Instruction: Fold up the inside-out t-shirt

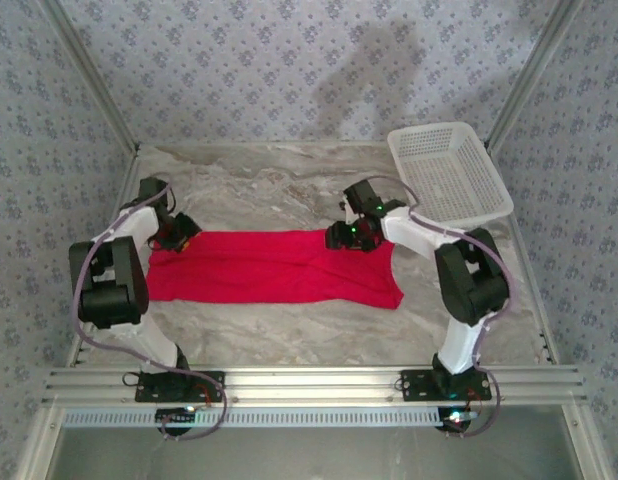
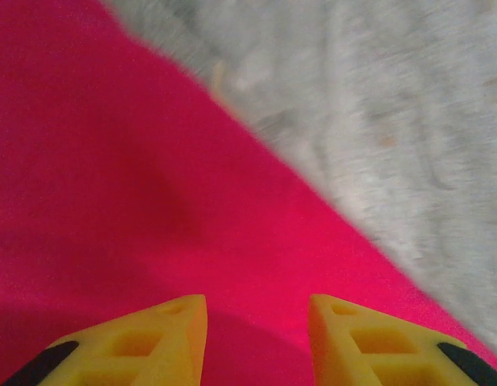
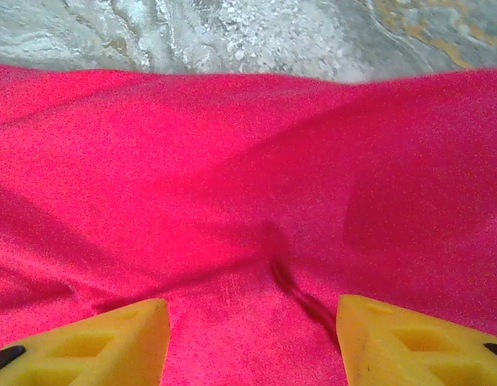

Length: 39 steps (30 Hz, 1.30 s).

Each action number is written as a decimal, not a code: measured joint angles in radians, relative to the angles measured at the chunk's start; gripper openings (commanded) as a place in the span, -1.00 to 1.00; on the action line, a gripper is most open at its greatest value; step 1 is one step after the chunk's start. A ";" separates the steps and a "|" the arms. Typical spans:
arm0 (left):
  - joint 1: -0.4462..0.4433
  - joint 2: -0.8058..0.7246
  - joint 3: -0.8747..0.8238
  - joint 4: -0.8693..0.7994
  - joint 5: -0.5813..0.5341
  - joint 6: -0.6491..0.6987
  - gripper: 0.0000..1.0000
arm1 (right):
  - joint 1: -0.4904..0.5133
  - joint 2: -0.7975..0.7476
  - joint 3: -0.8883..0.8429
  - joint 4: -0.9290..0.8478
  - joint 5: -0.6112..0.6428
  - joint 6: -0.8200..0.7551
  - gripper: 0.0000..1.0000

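The inside-out t-shirt (image 1: pixel 274 267) lies on the table as a long red band, folded lengthwise, running left to right. My left gripper (image 1: pixel 177 232) hovers over its far left corner. In the left wrist view the yellow fingers (image 2: pixel 180 330) stand apart above flat red cloth (image 2: pixel 136 185), with nothing between them, so the left gripper (image 2: pixel 258 301) is open. My right gripper (image 1: pixel 341 235) is over the band's far edge, right of the middle. It too is open (image 3: pixel 252 305), above creased cloth (image 3: pixel 232 161) with a dark fold line running toward its right finger.
A white mesh basket (image 1: pixel 449 172) sits tilted at the back right corner. The marbled table top (image 1: pixel 289 335) stretches between the shirt and the metal rail (image 1: pixel 309 382) at the near edge. Patterned walls close in the back and sides.
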 measured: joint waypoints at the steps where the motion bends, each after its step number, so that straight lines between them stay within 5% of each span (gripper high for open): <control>1: 0.008 0.001 -0.012 -0.001 0.003 -0.004 -0.26 | 0.001 0.019 0.021 -0.005 0.001 -0.007 0.14; 13: 0.079 -0.001 -0.022 0.000 0.019 -0.007 -0.25 | 0.036 0.055 0.055 -0.048 -0.011 -0.018 0.04; 20: 0.079 -0.023 -0.039 0.000 0.037 -0.007 -0.26 | 0.057 0.058 0.055 -0.056 -0.016 -0.032 -1.00; 27: 0.079 -0.048 -0.042 -0.001 0.041 -0.009 -0.25 | 0.089 0.023 0.047 -0.099 0.023 -0.020 -1.00; 33: 0.079 -0.079 -0.044 0.005 0.046 -0.025 -0.26 | 0.226 -0.145 -0.089 -0.079 0.068 0.044 -0.98; 39: 0.077 -0.088 -0.048 0.030 0.057 -0.033 -0.26 | 0.426 -0.170 -0.208 -0.048 0.177 0.143 -0.27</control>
